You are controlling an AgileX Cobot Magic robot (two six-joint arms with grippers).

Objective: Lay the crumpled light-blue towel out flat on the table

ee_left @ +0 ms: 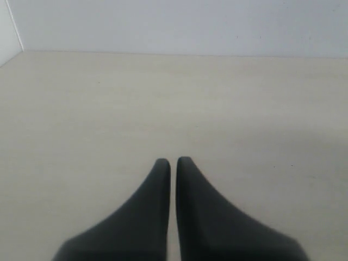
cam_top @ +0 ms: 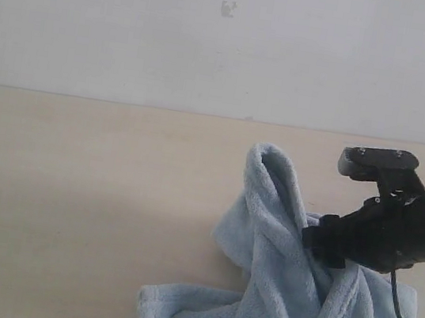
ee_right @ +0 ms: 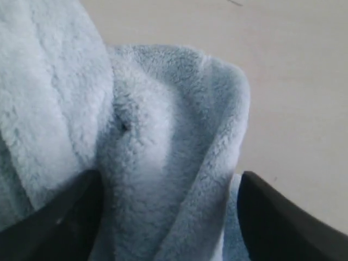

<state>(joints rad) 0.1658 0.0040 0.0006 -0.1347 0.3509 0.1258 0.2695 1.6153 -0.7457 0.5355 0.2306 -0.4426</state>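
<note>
Towel point(cam_top: 280, 297) lies crumpled on the counter point(cam_top: 69, 209). My right hand point(ee_right: 168, 176) straddles a fold, spread wide; my left hand point(ee_left: 173, 163) is closed, empty.

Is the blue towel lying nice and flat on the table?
No, the towel is bunched up in folds, and one part stands up in a peak above the table.
</note>
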